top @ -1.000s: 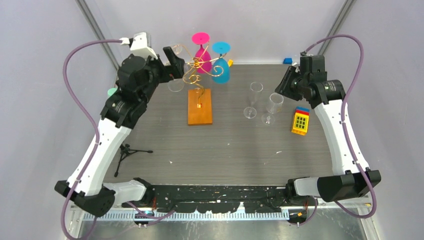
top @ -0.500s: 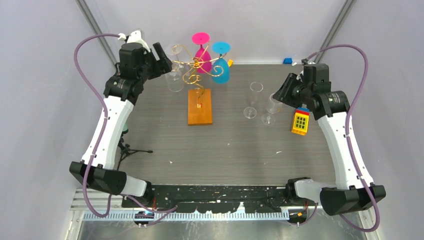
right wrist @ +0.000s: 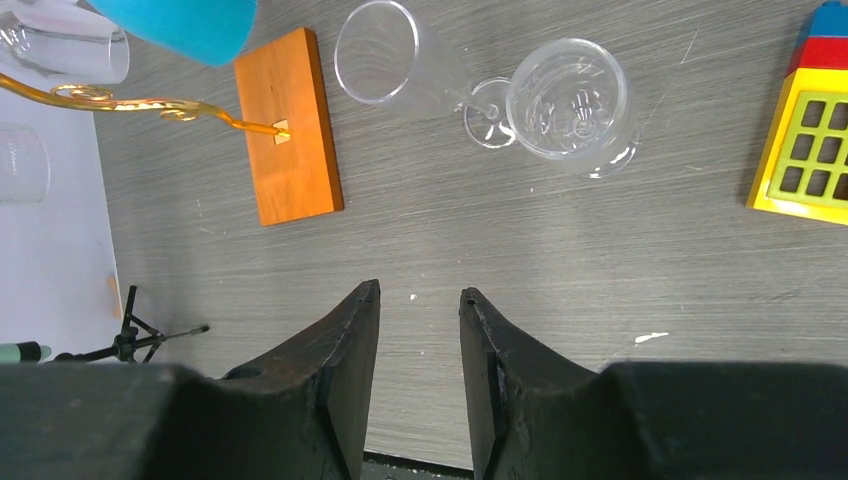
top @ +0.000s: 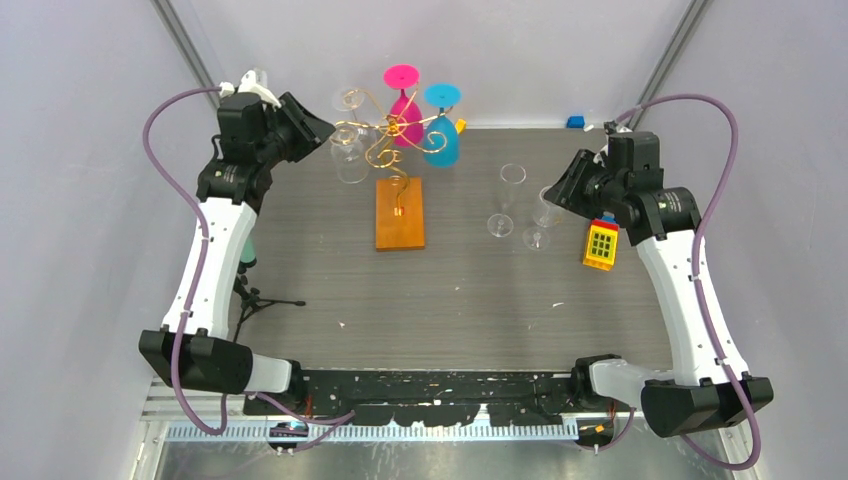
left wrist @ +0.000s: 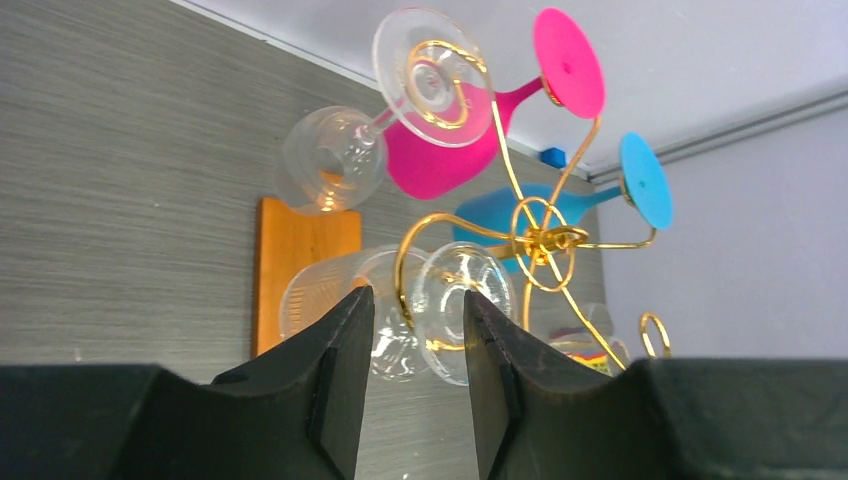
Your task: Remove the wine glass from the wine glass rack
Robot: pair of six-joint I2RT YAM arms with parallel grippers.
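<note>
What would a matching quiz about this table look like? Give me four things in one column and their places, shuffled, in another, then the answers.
Things:
1. pink wine glass
2. yellow toy block
3. small black tripod
4. orange wooden base

Places:
A. on the table, near its left edge
B. hanging upside down from the gold wire rack
C. flat on the table, under the rack's post
D. on the table, right of the standing clear glasses

Pairs: 1-B, 2-D, 3-A, 4-C.
</note>
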